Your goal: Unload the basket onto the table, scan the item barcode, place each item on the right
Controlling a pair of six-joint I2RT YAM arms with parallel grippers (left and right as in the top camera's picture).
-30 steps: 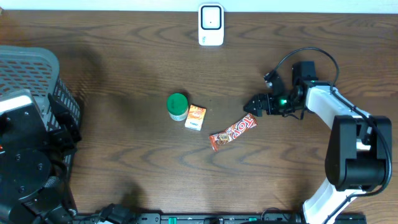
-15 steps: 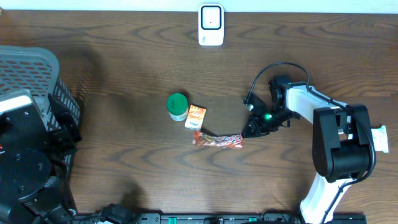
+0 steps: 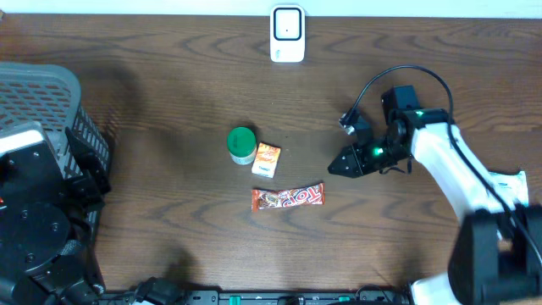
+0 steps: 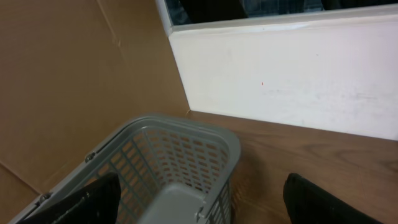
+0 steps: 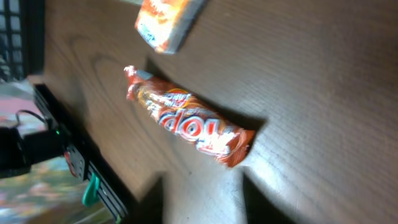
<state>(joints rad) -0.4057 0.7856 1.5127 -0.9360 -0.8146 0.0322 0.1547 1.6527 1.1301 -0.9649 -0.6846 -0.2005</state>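
Observation:
The item, a red and orange candy bar (image 3: 288,198), lies flat on the wooden table; in the right wrist view the candy bar (image 5: 186,123) sits just beyond the fingertips, with no barcode showing. My right gripper (image 3: 339,166) hovers up and to the right of the bar, apart from it. In its own view the right gripper (image 5: 202,179) is nearly closed, just starting to open, with only bare table between the fingers. A white scanner (image 3: 287,34) stands at the far edge. My left gripper (image 4: 199,208) is open above the grey basket (image 4: 186,134), holding nothing.
A green-capped jar (image 3: 242,144) and a small orange box (image 3: 268,158) sit just up and left of the bar. The grey basket (image 3: 38,85) and the left arm's black body (image 3: 34,220) fill the left side. A black rail (image 5: 74,155) runs along the near edge.
The candy bar has slid left and toward the near edge and turned almost level. The right gripper swung down to it, shut, then drew back to the right and began to open. The left arm stayed still.

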